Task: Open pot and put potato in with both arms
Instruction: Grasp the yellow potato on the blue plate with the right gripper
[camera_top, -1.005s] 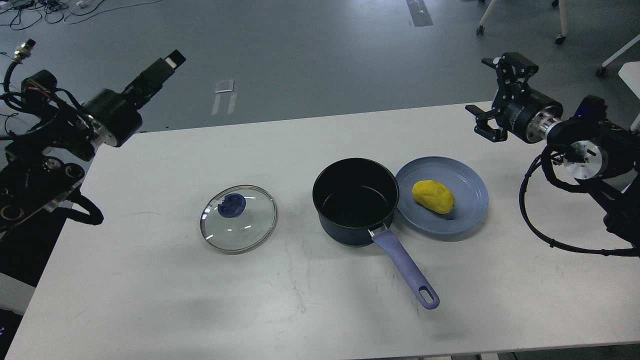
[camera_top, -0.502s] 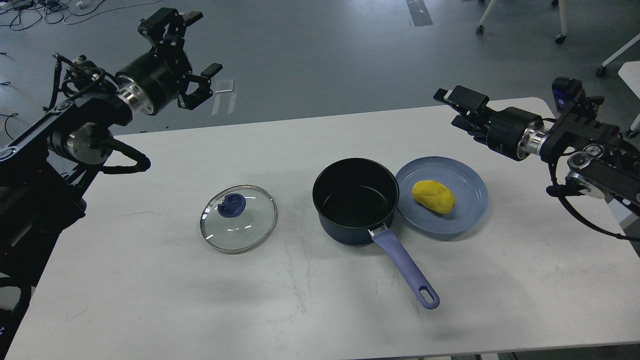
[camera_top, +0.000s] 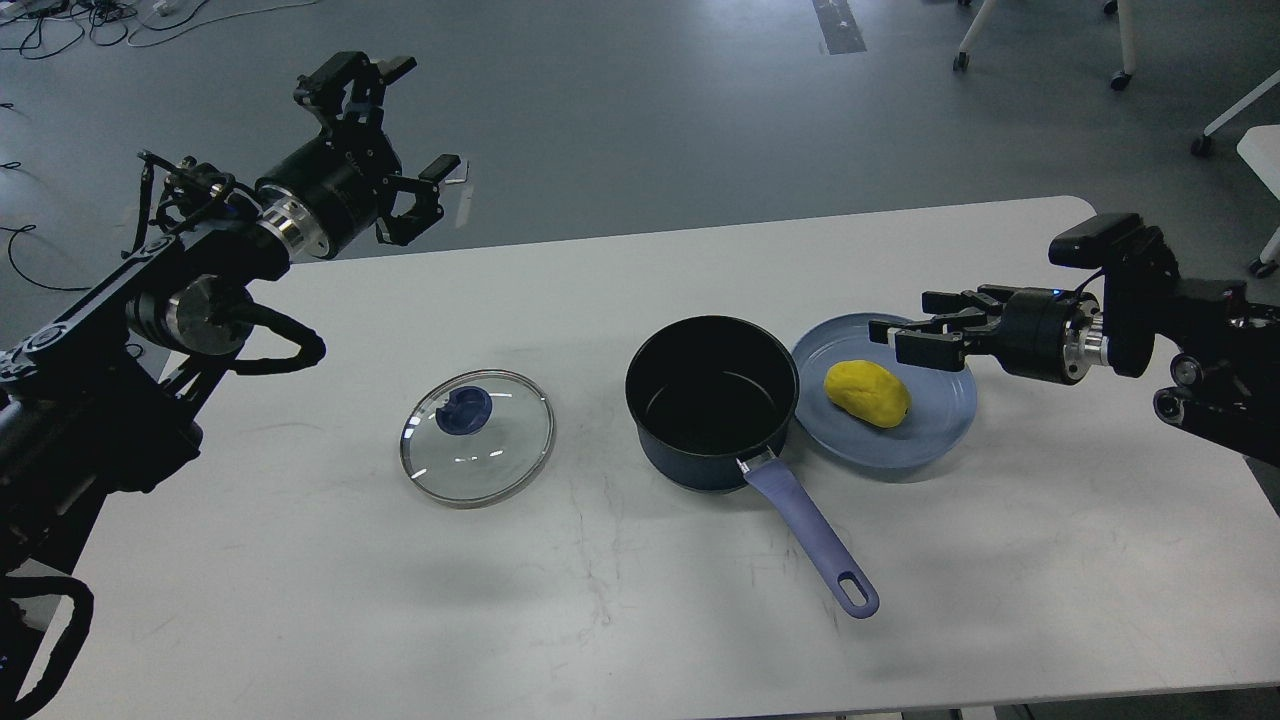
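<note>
The dark pot (camera_top: 712, 400) stands uncovered at the table's middle, its purple handle (camera_top: 812, 545) pointing toward the front right. Its glass lid (camera_top: 477, 437) with a blue knob lies flat on the table to the left of the pot. The yellow potato (camera_top: 866, 393) lies on a blue plate (camera_top: 945, 410) right of the pot. My right gripper (camera_top: 902, 318) is open and empty, low over the plate's far right rim, just up and right of the potato. My left gripper (camera_top: 405, 125) is open and empty, raised beyond the table's far left edge.
The white table (camera_top: 300, 600) has a rounded far right corner. Chair legs with castors (camera_top: 1120, 75) stand on the floor at the back right. Cables (camera_top: 60, 20) lie on the floor at the back left.
My right gripper has swung down and left from above the table's far right edge to the plate's rim beside the potato. My left gripper has turned, then shifted slightly right.
</note>
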